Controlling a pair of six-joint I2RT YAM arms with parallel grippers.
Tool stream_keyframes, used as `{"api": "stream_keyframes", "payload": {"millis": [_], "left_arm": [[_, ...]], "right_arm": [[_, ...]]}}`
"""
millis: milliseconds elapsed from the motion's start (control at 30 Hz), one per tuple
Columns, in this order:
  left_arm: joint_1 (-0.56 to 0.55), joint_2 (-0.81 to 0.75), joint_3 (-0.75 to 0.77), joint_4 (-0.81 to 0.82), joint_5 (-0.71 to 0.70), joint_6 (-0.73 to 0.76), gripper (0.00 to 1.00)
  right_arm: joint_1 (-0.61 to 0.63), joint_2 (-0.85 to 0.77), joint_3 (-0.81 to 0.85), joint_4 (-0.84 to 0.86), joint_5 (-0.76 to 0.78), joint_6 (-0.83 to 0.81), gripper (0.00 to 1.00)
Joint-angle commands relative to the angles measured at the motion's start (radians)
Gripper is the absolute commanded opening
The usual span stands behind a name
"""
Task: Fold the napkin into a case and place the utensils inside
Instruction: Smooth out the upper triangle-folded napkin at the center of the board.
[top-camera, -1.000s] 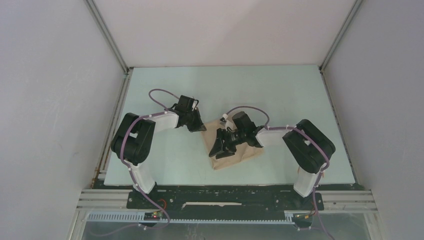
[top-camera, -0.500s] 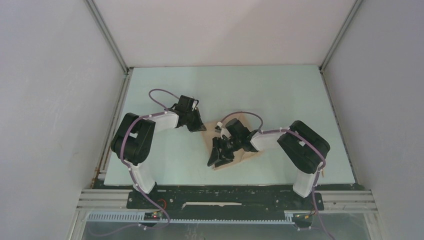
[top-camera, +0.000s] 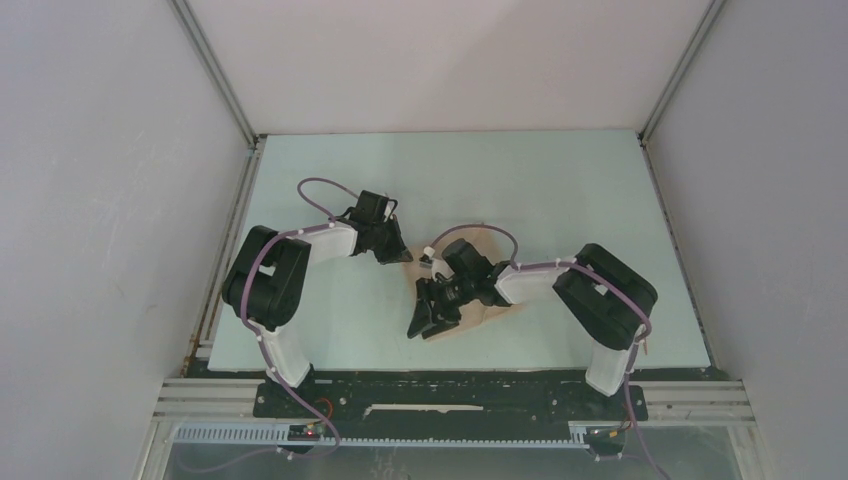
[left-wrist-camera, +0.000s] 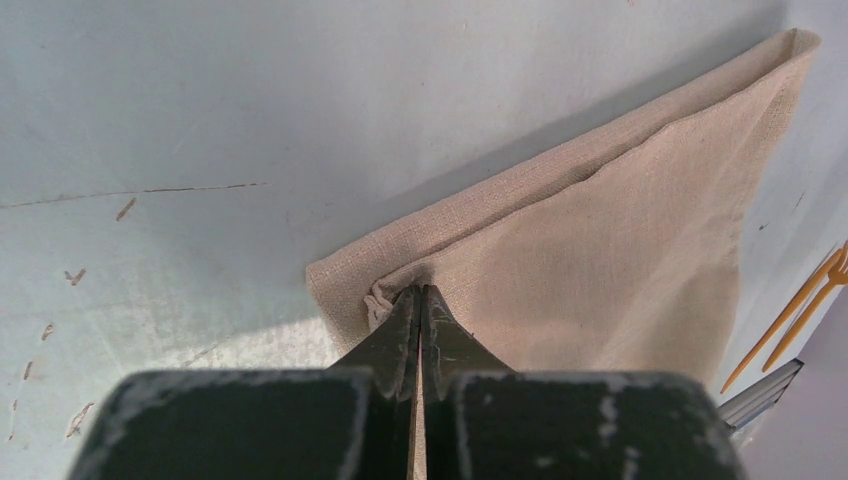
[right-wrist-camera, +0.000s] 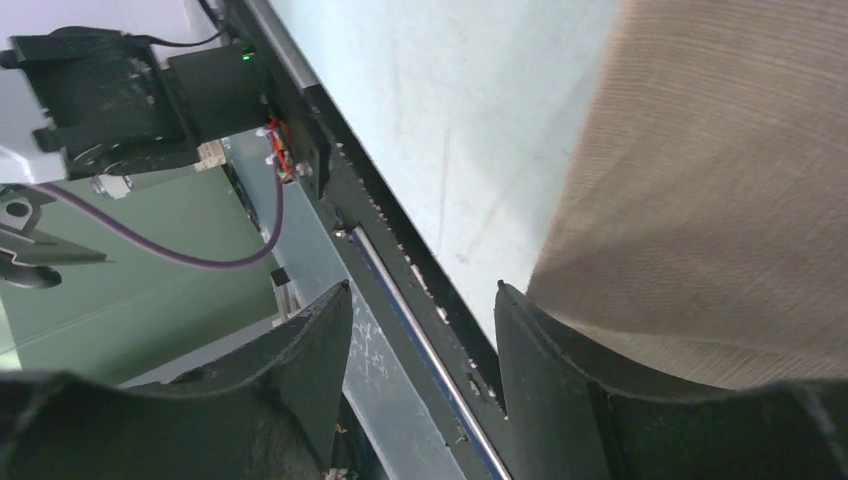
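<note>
The beige napkin (left-wrist-camera: 610, 220) lies folded on the table, its slanted upper edge doubled over. My left gripper (left-wrist-camera: 420, 293) is shut on the napkin's far-left corner, where the cloth bunches at the fingertips. In the top view the napkin (top-camera: 478, 241) is mostly covered by the right arm. My right gripper (top-camera: 422, 326) hangs open over the napkin's near-left edge with nothing between its fingers; in its wrist view the right gripper (right-wrist-camera: 422, 298) has the napkin (right-wrist-camera: 720, 190) beside its right finger. Two orange utensils (left-wrist-camera: 803, 309) lie off to the cloth's right.
The pale green table (top-camera: 560, 180) is walled by white panels on three sides. The table's near edge, with a black strip and a metal rail (right-wrist-camera: 400, 290), runs right under the right gripper. Electronics with a purple cable (right-wrist-camera: 170, 250) sit below it.
My right gripper has slid left and toward the near edge across the napkin, staying open. The left gripper has kept its hold on the corner and has not moved.
</note>
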Motion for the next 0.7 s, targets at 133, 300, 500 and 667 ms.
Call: {"api": "stream_keyframes", "payload": {"millis": [133, 300, 500, 667], "left_arm": [[0.008, 0.045, -0.021, -0.050, -0.103, 0.025, 0.00], [0.008, 0.044, -0.021, -0.051, -0.108, 0.026, 0.00], [0.008, 0.046, -0.019, -0.051, -0.105, 0.029, 0.00], [0.008, 0.048, -0.017, -0.056, -0.105, 0.034, 0.00]], "right_arm": [[0.001, -0.043, -0.029, -0.176, 0.121, -0.093, 0.61], [-0.020, -0.299, -0.030, -0.423, 0.303, -0.130, 0.69], [-0.203, -0.531, -0.230, -0.369, 0.459, 0.103, 0.84], [-0.359, -0.712, -0.431, -0.211, 0.495, 0.312, 0.86]]}}
